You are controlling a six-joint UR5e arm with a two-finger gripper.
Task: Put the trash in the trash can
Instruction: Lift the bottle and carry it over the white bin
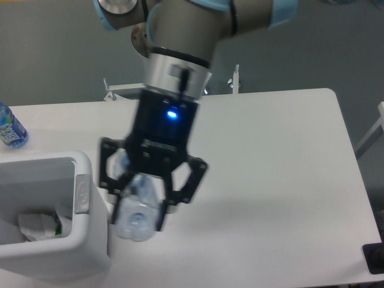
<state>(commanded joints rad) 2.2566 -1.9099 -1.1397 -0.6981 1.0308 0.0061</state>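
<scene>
At the far left edge, a small bottle with a bright blue label (pixel 9 129) stands on the white table (pixel 282 180), partly cut off by the frame. Below it sits the trash can (pixel 84 252), a big white bin with rounded corners and a thick rim, a pale oval tab (pixel 81 193) on its right-hand wall. Its left part runs out of view. Down inside it lies a crumpled white paper wrapper (pixel 39 225) with a spot of green showing at one edge; only part of it is visible past the rim.

Just right of the bin, the gripper (pixel 139 207) hangs above the table, its two black fingers (pixel 118 204) closed in on a clear plastic bottle (pixel 137 213). The bottle looks crinkled and see-through with a bluish tint, and its rounded lower end points toward me and down. It is held off the table, close beside the bin's right wall but still outside the rim. The whole gripper and bottle are smeared with motion blur, so I cannot make out the cap or where exactly the pads touch the plastic. The upper end of the bottle is hidden behind the gripper body, where a blue light (pixel 172 113) glows.

Above, the grey arm (pixel 180 36) with pale blue joint caps rises out of the top of the frame. At the lower right corner, a dark object (pixel 375 258) is cut off by the frame.
</scene>
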